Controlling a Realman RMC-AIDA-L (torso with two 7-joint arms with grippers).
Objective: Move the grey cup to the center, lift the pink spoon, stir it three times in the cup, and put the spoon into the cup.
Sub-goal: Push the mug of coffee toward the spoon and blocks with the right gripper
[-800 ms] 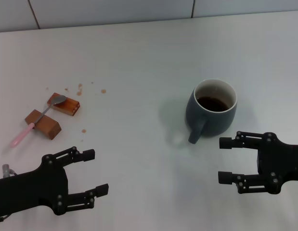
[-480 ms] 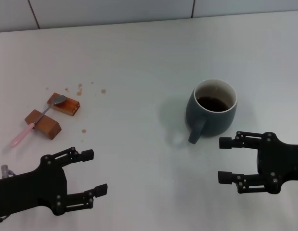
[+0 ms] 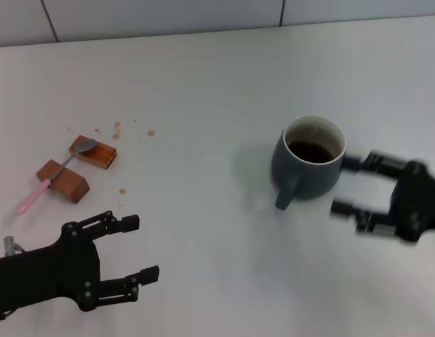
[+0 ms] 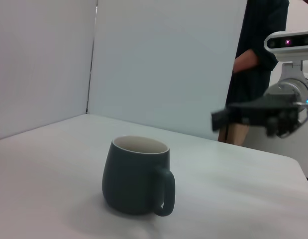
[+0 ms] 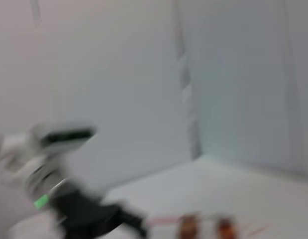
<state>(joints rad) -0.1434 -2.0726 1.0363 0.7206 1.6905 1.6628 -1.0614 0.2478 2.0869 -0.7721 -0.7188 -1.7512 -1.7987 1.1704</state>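
The grey cup [image 3: 312, 158] stands right of the table's middle with dark liquid inside and its handle toward me; the left wrist view shows the cup [image 4: 136, 177] too. At far left the pink spoon [image 3: 33, 197] lies across two wooden blocks, its metal bowl on the farther one. My right gripper [image 3: 343, 185] is open and blurred, its fingers pointing at the cup's right side, just apart from it. My left gripper [image 3: 142, 247] hangs open near the front left, below the spoon and holding nothing.
Two brown wooden blocks [image 3: 62, 181] [image 3: 94, 152] carry the spoon. Brown spots [image 3: 117, 130] dot the table beside them. A tiled wall [image 3: 168, 14] closes the back. A person [image 4: 253, 74] stands beyond the table's right edge.
My right gripper has moved away from me and to the right, from in front of the cup to its right side. The cup, spoon and left arm have barely moved.
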